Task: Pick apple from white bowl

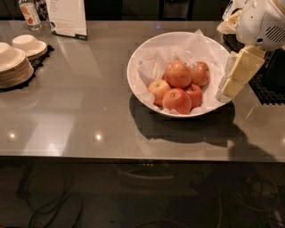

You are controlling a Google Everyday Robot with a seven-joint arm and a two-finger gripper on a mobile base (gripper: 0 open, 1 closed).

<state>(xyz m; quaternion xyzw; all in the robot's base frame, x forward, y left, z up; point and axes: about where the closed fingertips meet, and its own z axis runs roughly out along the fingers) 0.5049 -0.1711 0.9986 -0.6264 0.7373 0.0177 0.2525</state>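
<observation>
The white bowl [131, 75] stands on the grey table, right of centre, lined with crinkled white paper. Several apples lie in it. The apple [178, 73], the largest and orange-red, sits on top in the middle. A paler yellow-orange apple [158, 89] lies to its left and a small dark red one [195, 94] to its lower right. My gripper [239, 73], cream-coloured under a white arm housing, hangs at the bowl's right rim, to the right of the apples and touching none of them.
Stacked cream plates [13, 67] and small bowls [29, 44] sit on a dark mat at the far left. A sign stand [67, 18] and a bottle [30, 12] stand at the back left. A black rack [267, 84] is at the right edge. The table's front edge [133, 156] runs across.
</observation>
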